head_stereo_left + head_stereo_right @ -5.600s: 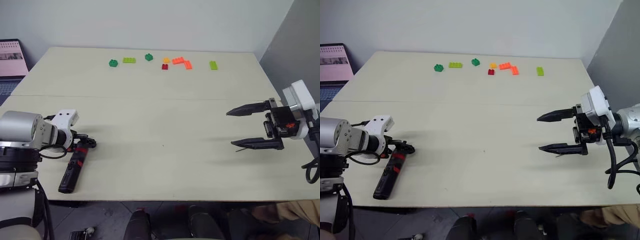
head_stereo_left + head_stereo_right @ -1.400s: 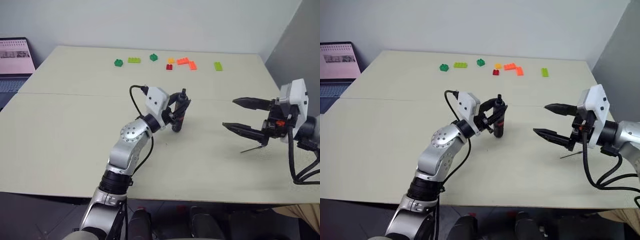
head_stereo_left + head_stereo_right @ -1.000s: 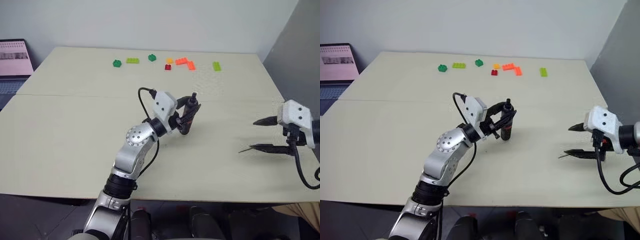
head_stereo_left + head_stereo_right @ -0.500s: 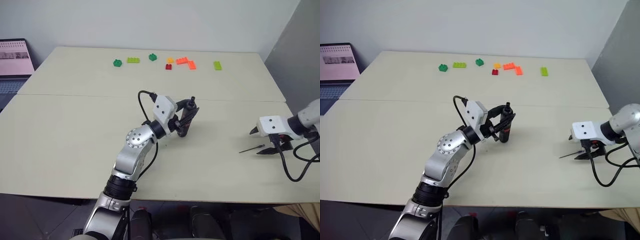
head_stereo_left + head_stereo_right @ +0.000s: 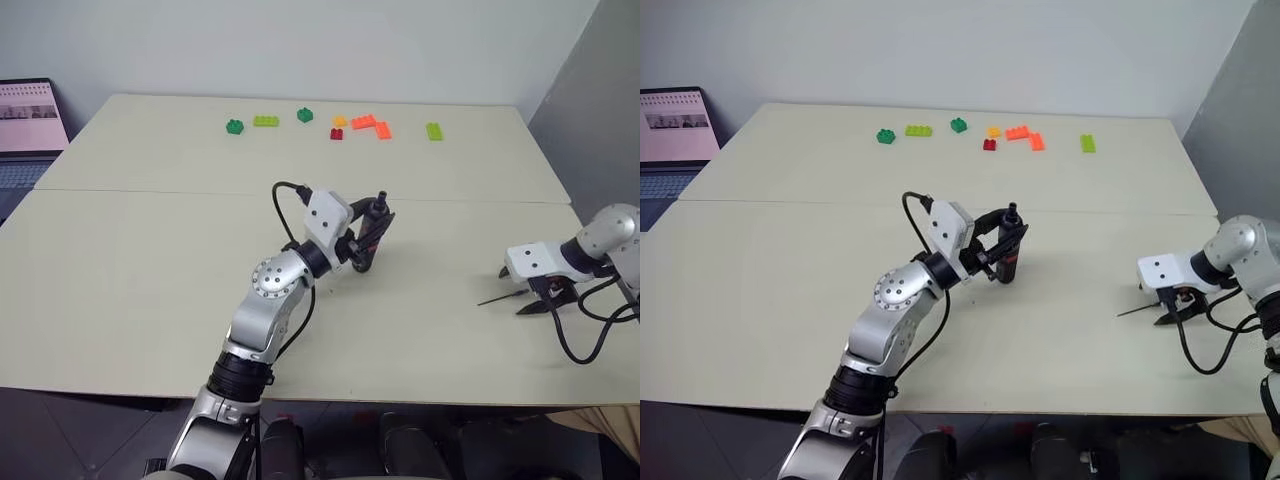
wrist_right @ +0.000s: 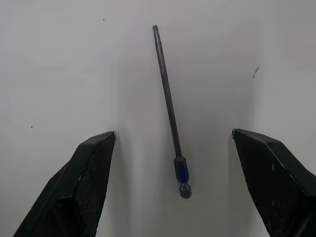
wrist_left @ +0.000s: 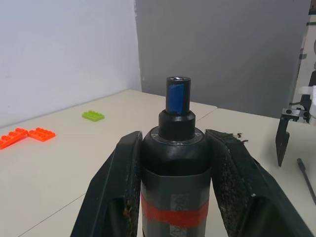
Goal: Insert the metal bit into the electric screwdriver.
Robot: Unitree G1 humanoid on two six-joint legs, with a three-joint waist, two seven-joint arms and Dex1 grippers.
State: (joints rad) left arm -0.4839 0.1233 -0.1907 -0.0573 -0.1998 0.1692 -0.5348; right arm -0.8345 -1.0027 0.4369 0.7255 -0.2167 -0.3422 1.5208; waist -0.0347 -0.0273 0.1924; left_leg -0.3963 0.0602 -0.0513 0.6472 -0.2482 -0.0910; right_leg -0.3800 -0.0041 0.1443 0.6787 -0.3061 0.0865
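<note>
Your right gripper (image 6: 173,163) points down at the bench (image 5: 150,250), fingers spread wide with the metal bit (image 6: 169,106) lying flat between them, untouched. Your left gripper (image 7: 173,163) is clamped on the electric screwdriver (image 7: 174,168), holding it above mid-bench, well apart from the bit.

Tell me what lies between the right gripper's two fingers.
The metal bit lies flat on the table in the gap of the open right gripper, touching neither finger; bare tabletop flanks it on both sides. The right wrist view shows this.
</note>
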